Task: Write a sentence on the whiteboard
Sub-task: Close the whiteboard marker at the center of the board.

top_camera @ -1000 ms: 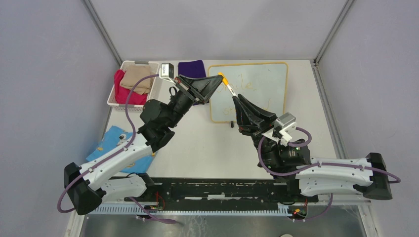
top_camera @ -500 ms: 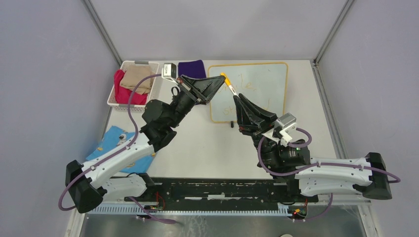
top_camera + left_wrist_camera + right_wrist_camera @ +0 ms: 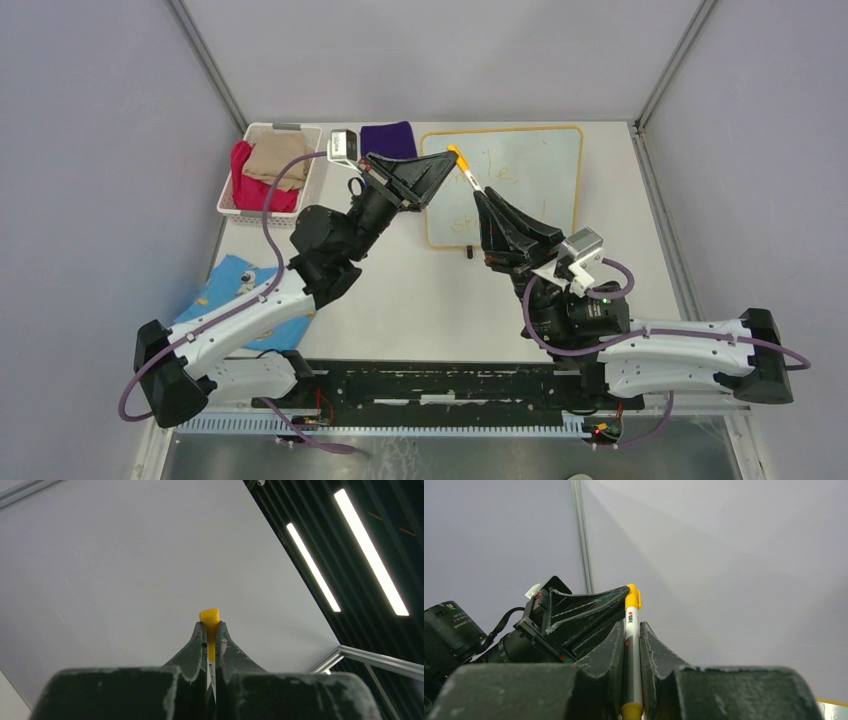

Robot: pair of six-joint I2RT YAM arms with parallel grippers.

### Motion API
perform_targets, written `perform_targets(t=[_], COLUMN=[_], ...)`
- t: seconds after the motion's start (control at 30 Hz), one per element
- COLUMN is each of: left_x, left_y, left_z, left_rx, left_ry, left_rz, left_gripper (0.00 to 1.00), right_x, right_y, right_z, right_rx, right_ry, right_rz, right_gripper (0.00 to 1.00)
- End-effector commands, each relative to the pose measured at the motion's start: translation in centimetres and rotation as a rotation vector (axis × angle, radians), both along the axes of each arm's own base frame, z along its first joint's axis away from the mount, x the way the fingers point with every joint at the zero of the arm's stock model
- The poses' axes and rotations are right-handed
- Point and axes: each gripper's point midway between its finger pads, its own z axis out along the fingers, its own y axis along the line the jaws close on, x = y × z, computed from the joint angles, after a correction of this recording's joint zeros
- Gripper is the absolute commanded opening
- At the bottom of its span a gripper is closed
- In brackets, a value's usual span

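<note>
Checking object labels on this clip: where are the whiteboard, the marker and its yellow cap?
whiteboard (image 3: 545,165), top external view, bare white writing surface.
marker (image 3: 632,627), right wrist view, white barrel.
yellow cap (image 3: 209,616), left wrist view, cap's exposed end.

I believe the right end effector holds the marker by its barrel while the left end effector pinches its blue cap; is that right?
Not quite: the cap is yellow, not blue, as the left wrist view shows. The rest stands: the right end effector holds the marker by its barrel while the left end effector pinches the cap.
</note>
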Motion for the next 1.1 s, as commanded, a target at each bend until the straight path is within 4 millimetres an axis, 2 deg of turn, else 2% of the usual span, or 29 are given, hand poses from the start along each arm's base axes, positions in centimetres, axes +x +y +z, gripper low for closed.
perform_targets(t=[0.0,0.17,0.47,0.73,0.93,1.07], left_x=[-4.9,-4.5,-4.4,-3.9,-3.8,-3.5], left_y=[-2.6,-1.3,-0.6,1.4,2.3,1.9], left_z=[-2.0,-1.0,-0.5,1.0,4.1,4.2], left_rx=[0.154,0.15,0.139,0.175,0.215,0.235], left_ry=[-0.1,-0.112,-0.113,-0.17,-0.27,-0.278], left_rz=[-0.146,-0.079,-0.051,0.064,0.132,0.117], left_gripper=[0.02,0.15,0.4,0.77,0.81,0.81], right_x=[-0.3,-0.5,-0.9,-2.1,-3.2,-3.5], right_y=[-0.6,-1.0,-1.2,-1.0,-0.4,-0.4], right_z=[1.9,1.9,1.9,1.9,1.4,1.3], right_rx=[0.02,0.023,0.045,0.024,-0.021,-0.019], right_ry=[-0.031,-0.04,-0.045,-0.082,-0.111,-0.113], right_rz=[0.008,0.016,0.045,0.122,0.195,0.212], right_gripper=[0.0,0.0,0.0,0.0,0.0,0.0])
